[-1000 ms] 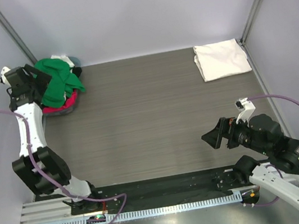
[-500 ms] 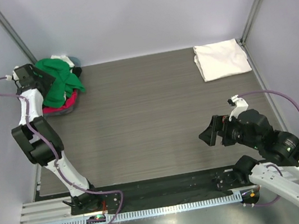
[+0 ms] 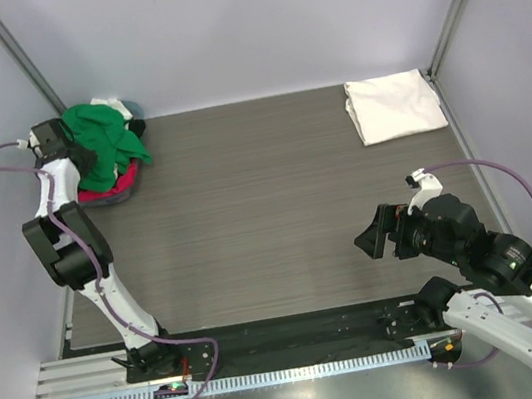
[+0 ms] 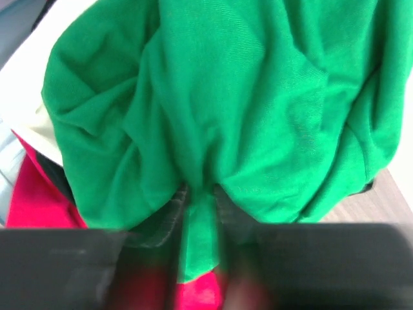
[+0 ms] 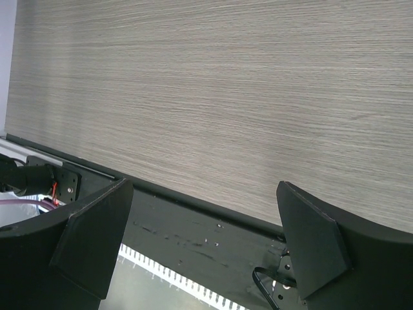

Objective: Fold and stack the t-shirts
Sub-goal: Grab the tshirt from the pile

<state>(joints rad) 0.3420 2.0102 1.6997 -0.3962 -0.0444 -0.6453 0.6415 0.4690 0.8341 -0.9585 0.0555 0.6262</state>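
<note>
— How far are you with the shirts?

— Not far, I think. One folded white t-shirt (image 3: 394,105) lies flat at the far right corner of the table (image 3: 268,209). It is the beginning of the stack, and nothing is on top of it yet.

— And the others?

— They are a heap in the basket (image 3: 133,107) at the far left corner. The green t-shirt (image 4: 226,97) is on top, all crumpled, with a pink-red t-shirt (image 4: 39,200) and a second white t-shirt (image 4: 22,97) under it (there is also something dark, but I cannot tell what it is).

— What are your hands doing?

— My left gripper (image 4: 200,258) is at the heap, and its jaws are pinched on a narrow fold of the green t-shirt. My right gripper (image 5: 203,236) hangs over the bare table near my base, with jaws wide apart and nothing in them.

— So what is left?

— Almost everything, in my judgement. The green one must come out of the basket, be spread, folded and laid on the white one. Then the same for each other shirt in the heap.
</note>
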